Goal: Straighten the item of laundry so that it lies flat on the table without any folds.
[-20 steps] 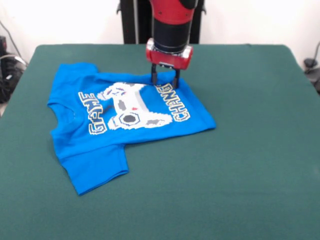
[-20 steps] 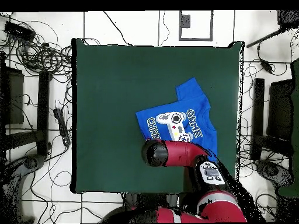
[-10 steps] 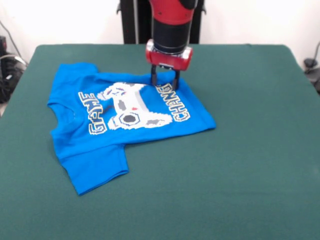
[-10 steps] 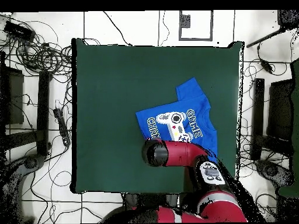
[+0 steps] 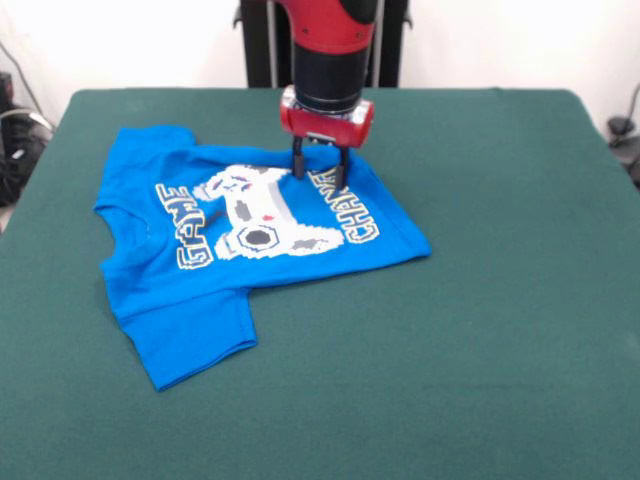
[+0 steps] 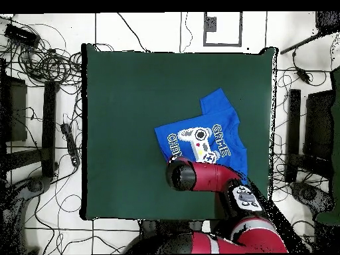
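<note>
We had slid our gripper (image 5: pixel 320 172), fingers apart, along the T-shirt (image 5: pixel 250 250) slightly left in the front view, folds remaining.

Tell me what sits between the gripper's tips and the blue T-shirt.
Nothing: in the front view the gripper stands at the T-shirt's far edge, tips down at the cloth. Actual contact can't be confirmed. The overhead view hides it under the arm.

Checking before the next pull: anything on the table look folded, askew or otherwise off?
Yes. The T-shirt lies skewed on the table, and its far edge beneath the end effector looks folded under. Nothing looks damaged.
</note>
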Available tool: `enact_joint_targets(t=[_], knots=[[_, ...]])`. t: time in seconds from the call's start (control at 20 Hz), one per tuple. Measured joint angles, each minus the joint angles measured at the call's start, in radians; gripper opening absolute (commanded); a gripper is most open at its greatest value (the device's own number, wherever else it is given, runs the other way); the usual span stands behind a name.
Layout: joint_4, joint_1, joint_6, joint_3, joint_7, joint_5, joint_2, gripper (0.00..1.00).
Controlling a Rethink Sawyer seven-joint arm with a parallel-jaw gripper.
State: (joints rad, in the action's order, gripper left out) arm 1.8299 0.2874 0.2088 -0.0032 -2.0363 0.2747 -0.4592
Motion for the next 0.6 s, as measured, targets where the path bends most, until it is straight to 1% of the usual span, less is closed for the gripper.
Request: enact_joint_targets(t=[0.6], knots=[[0.046,0.026,-0.028,0.001,0.0,0.004,-0.024,1.0]])
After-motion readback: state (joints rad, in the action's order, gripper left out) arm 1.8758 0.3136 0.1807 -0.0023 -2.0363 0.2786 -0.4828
